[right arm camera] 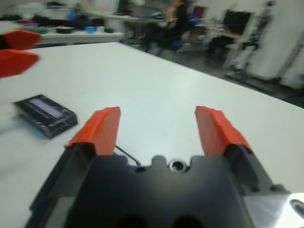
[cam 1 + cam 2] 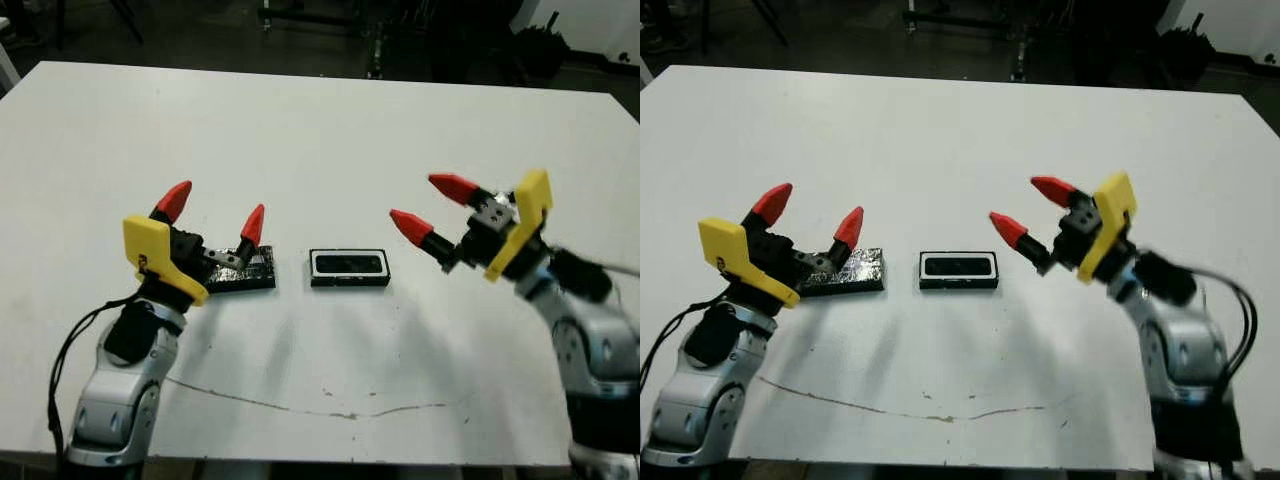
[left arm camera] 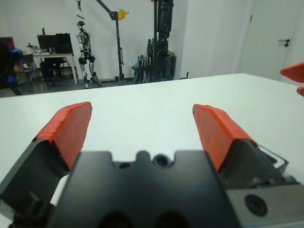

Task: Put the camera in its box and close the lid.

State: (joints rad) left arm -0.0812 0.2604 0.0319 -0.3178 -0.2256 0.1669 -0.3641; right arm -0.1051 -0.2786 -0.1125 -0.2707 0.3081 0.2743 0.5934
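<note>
The box (image 2: 349,267), a small tray with black walls and a white inside, lies mid-table. The camera (image 2: 349,263), a slim black bar, lies flat inside it. The lid (image 2: 250,272), a crinkly shiny black panel, rests on the table just left of the box, partly hidden behind my left gripper (image 2: 214,212). That gripper is open and hovers over the lid's left end, holding nothing. My right gripper (image 2: 430,205) is open and empty, raised to the right of the box with its tips pointing toward it. The right wrist view shows the lid (image 1: 45,114) off to one side.
A thin dark line (image 2: 300,405) runs across the table near its front edge. A black cable (image 2: 65,350) loops beside my left arm. Beyond the table's far edge are a dark floor and equipment stands (image 3: 159,42).
</note>
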